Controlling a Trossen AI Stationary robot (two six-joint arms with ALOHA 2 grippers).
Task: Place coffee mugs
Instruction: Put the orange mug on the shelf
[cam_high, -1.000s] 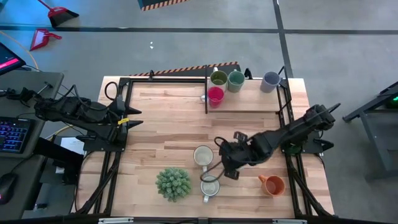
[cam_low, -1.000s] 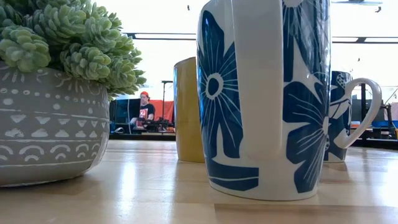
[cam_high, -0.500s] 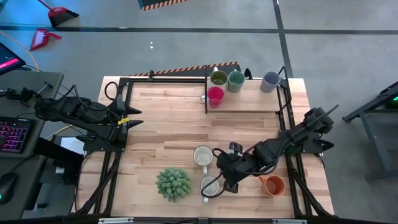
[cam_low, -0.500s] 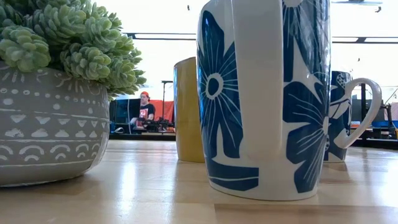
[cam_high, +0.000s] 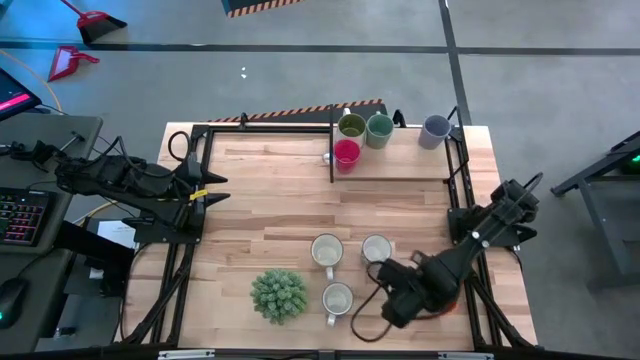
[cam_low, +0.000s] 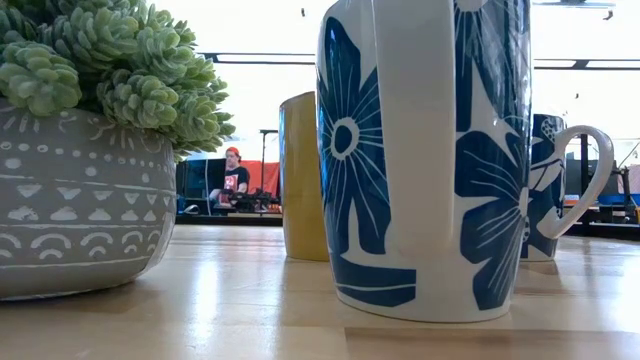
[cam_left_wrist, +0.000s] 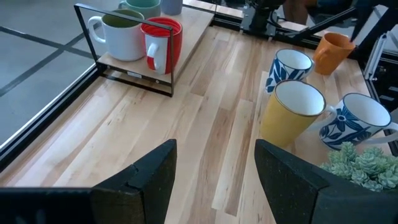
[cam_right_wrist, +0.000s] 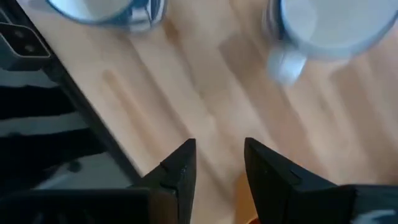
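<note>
Though perhaps hidden, unlettered mugs (cam_left_wrist: 303, 112).

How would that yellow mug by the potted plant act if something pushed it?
The yellow mug looks like glazed ceramic, so probably rigid and breakable. It is tall and narrows toward its base, so a high push might tip it. On the smooth wooden table it would likely slide.

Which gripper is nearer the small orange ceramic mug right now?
Right. The right gripper hangs just beside the small orange ceramic mug; the left gripper waits across the table at its left edge.
</note>
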